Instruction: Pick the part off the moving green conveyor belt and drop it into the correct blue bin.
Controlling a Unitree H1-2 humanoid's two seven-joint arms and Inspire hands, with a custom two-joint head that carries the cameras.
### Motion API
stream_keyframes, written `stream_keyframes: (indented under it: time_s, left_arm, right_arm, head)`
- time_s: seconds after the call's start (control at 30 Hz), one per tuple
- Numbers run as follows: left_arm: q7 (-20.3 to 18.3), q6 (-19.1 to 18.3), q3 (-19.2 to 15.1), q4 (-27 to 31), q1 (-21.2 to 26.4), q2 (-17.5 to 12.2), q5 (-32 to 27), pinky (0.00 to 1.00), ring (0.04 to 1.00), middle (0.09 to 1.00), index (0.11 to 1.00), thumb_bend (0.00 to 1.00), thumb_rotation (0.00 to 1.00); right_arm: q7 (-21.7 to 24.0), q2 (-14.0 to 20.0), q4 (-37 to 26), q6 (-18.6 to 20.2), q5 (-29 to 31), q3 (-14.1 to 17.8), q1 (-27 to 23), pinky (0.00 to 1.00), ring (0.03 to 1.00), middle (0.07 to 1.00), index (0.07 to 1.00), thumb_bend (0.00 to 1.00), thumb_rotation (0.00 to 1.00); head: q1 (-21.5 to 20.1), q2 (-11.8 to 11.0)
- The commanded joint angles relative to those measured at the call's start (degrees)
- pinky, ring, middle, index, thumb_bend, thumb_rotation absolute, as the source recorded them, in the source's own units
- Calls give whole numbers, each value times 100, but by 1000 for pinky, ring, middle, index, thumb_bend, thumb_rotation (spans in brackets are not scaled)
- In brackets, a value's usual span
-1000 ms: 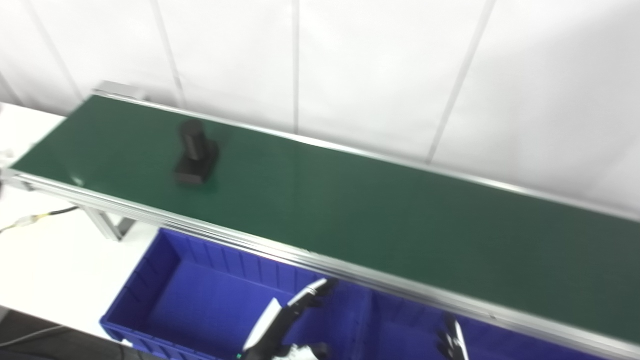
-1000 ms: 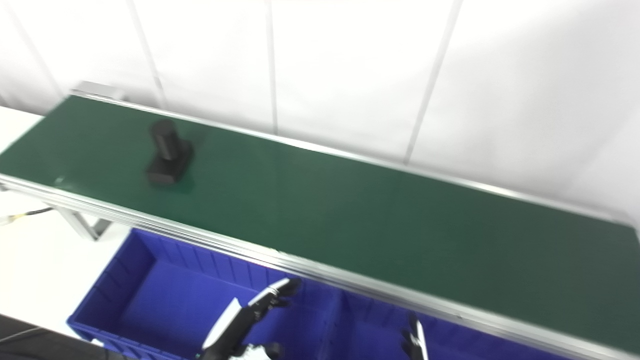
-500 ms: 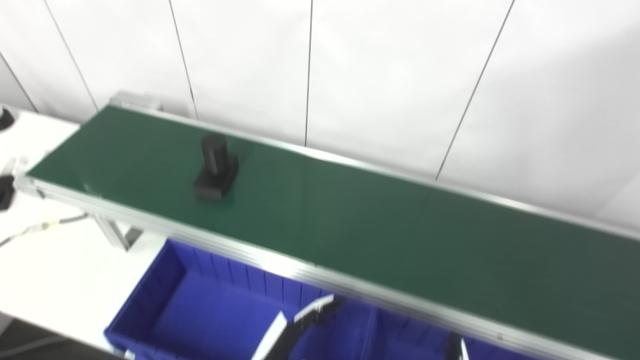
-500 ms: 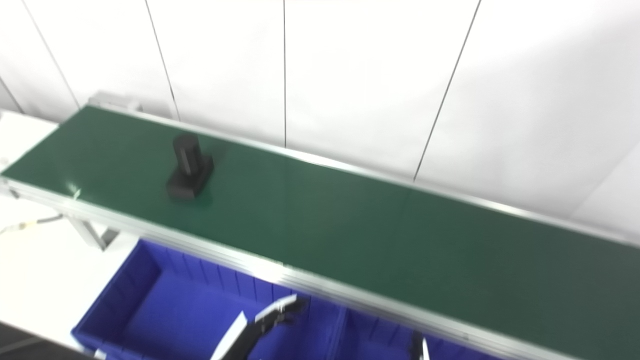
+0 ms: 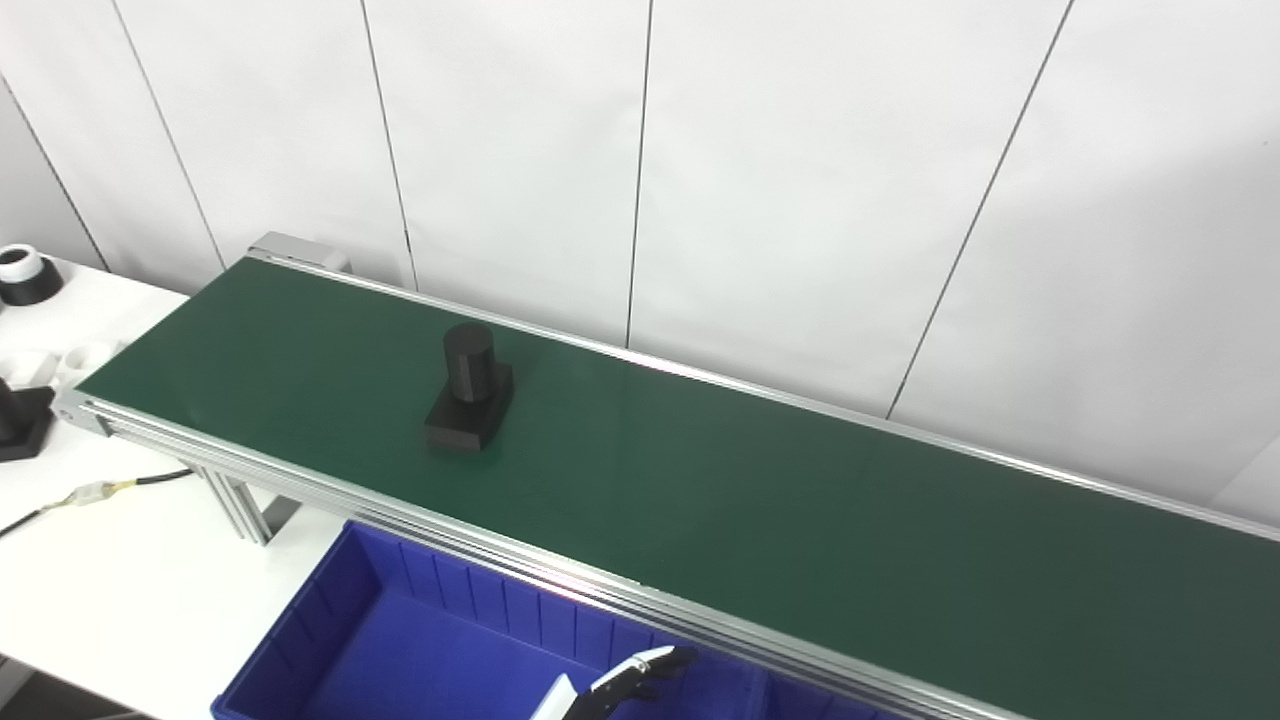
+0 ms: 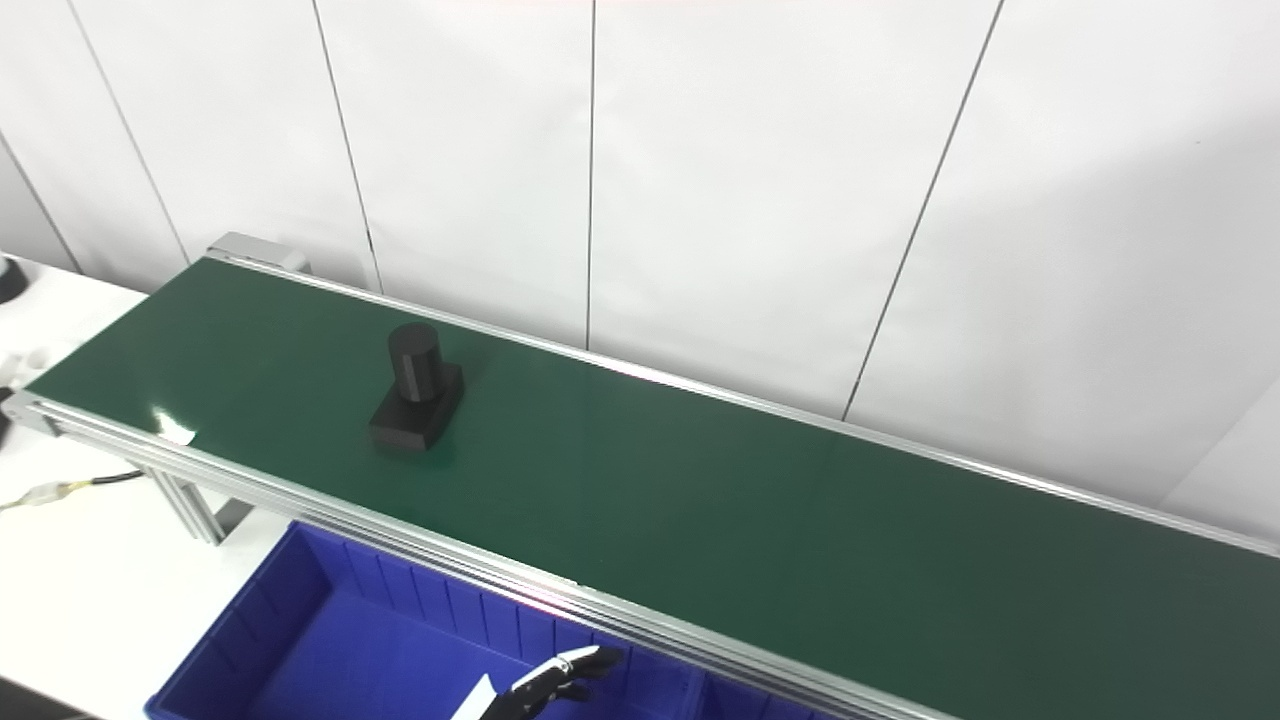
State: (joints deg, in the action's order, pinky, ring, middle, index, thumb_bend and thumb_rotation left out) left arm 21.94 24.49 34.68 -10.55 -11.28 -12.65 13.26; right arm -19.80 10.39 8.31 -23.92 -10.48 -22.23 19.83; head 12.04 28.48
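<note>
A black part [image 5: 468,388], a short cylinder standing on a flat block, rides upright on the left stretch of the green conveyor belt [image 5: 750,500]. Below the belt's near rail sits a blue bin [image 5: 400,660], its inside bare where visible. Only the fingertips of my left hand [image 5: 630,680] show at the bottom edge, over the bin's right end, stretched out straight with nothing in them. They are well below and right of the part. My right hand is out of the picture.
A sliver of a second blue bin [image 5: 800,705] shows past a divider at the bottom. On the white table at far left lie a black-and-white ring [image 5: 25,275], a black hex piece [image 5: 15,420] and a cable [image 5: 100,490]. White wall panels back the belt.
The camera has tilted up, so the whole scene sits lower. My right hand's fingertips have left the picture, and less of my left hand shows. The part stays upright on the belt.
</note>
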Motion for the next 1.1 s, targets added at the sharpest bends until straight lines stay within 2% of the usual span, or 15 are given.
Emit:
stream_keyframes:
  time_s: [0.0, 0.3, 0.53, 0.67, 0.8, 0.9, 1.07]
  left_arm:
    - [70, 243, 13, 121, 76, 14, 17, 782, 848, 863, 836, 827, 759]
    - [127, 243, 33, 78, 96, 35, 63, 786, 849, 863, 837, 816, 765]
    - [98, 243, 40, 82, 105, 15, 28, 778, 846, 862, 839, 826, 770]
    - [99, 243, 48, 99, 103, -14, 21, 777, 846, 864, 838, 830, 774]
    - [105, 243, 62, 104, 109, -47, 8, 779, 844, 862, 838, 831, 772]
    - [59, 243, 85, 121, 122, -84, -69, 786, 851, 867, 842, 818, 768]
    - [103, 243, 120, 113, 148, -130, -58, 795, 855, 870, 848, 809, 769]
  right_arm:
    - [-91, 36, -180, -300, 15, -5, -57, 952, 959, 971, 1000, 654, 876]
    - [-287, 42, -539, -300, -116, 71, -63, 920, 931, 938, 1000, 744, 924]
    - [-376, 86, -922, -298, -276, 108, -307, 914, 902, 895, 986, 803, 940]
    - [-282, 68, -1115, -299, -402, 195, -443, 903, 896, 897, 981, 825, 928]
    - [-187, 14, -1245, -297, -529, 302, -621, 933, 899, 899, 977, 812, 912]
    - [-19, -90, -1328, -288, -630, 446, -773, 907, 891, 890, 967, 795, 890]
    - [442, -208, -1624, 71, -723, 671, -1038, 878, 885, 893, 971, 776, 827]
  head:
    - [-19, 26]
    - [-48, 14]
    - [-81, 32]
    - [-150, 55]
    - [-220, 93]
    - [-285, 120]
    - [-399, 161]
